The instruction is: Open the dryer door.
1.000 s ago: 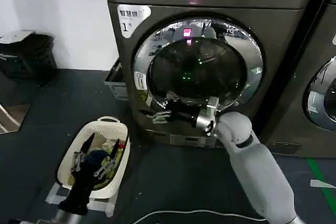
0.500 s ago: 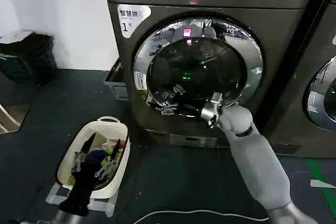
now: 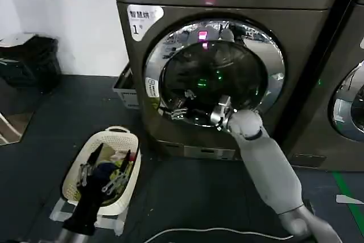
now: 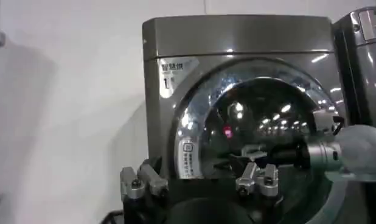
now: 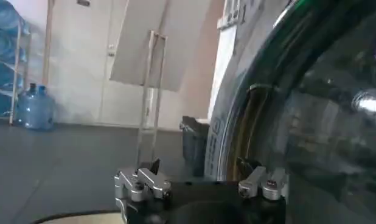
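The dryer door (image 3: 170,44) is a chrome ring around dark domed glass, on the machine with the white "1" label (image 3: 138,21). It looks closed against the front. My right gripper (image 3: 181,108) is open at the door's lower left rim. In the right wrist view its fingers (image 5: 139,181) stand wide apart, one of them close to the door's chrome edge (image 5: 227,115). My left gripper (image 3: 100,177) hangs open over the laundry basket (image 3: 126,135), far from the door. It faces the door (image 4: 194,115) in the left wrist view, where my right gripper (image 4: 249,159) also shows.
A white basket of clothes stands on the dark floor at the front left. A grey crate (image 3: 124,90) sits by the machine's left side, and a black bin (image 3: 31,61) by the wall. The neighbouring machine's door (image 3: 350,106) is at the right. A white cable (image 3: 210,230) lies on the floor.
My right arm has stretched forward, and its gripper has moved up and a little right along the door's lower left rim. The door and the left arm have not visibly moved.
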